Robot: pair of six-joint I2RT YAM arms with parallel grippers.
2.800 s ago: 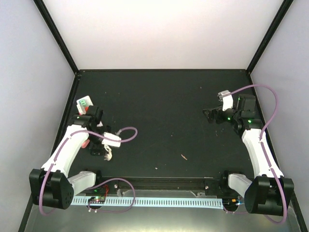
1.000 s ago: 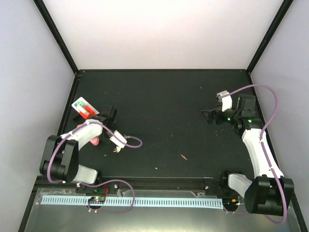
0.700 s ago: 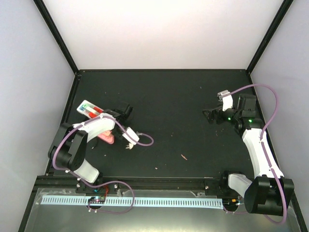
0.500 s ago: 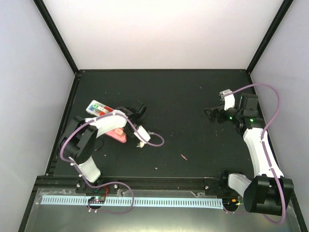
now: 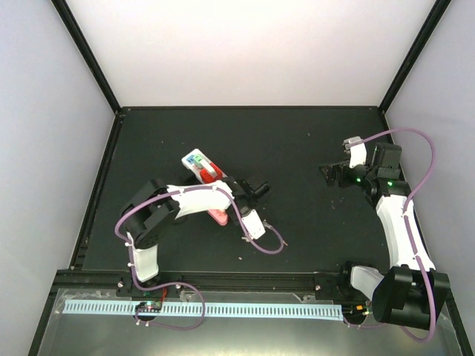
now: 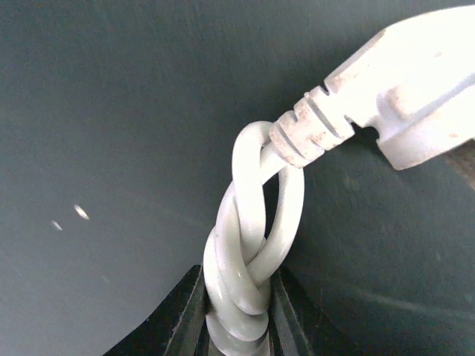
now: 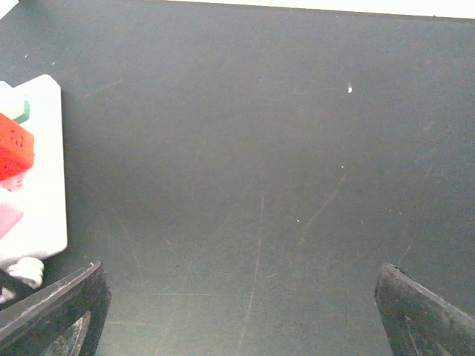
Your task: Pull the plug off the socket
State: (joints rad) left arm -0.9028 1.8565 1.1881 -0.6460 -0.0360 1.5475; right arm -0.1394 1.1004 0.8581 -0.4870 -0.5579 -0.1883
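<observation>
Left claw (image 6: 237, 300): jaws nearly closed, pinching the twisted white cord (image 6: 249, 222) just below its knot. In the wrist view the cord runs up out of the jaws, loops once, and enters the ribbed collar (image 6: 308, 130) of the white plug.

Socket: white strip, left of centre on the table (image 5: 312, 133), beside the left arm's forearm. A red block (image 5: 210, 173) sits on it. Cannot tell whether the strip lies flat or is partly lifted by the cord.

Right claw (image 7: 237, 311): jaws wide apart, nothing between them, hanging over bare table well to the right of the strip. Its camera catches the strip's end and the red block only at the far left edge.

Handling, as a judgement:
- The strip looks light, with hard plastic and a smooth shell. It will likely slide on the table rather than hold against a pull.
- The cord is soft and bends at the knot, so a grip there is a weak anchor. It steers the strip but won't brace it.
- The plug is small, rigid and blocky. Its flat sides are the place to grip, with a pull straight out along the pins.
- A slanted pull risks tipping the whole strip rather than freeing the plug.
- The plug is not yet out, and the right claw has yet to close the gap.
</observation>
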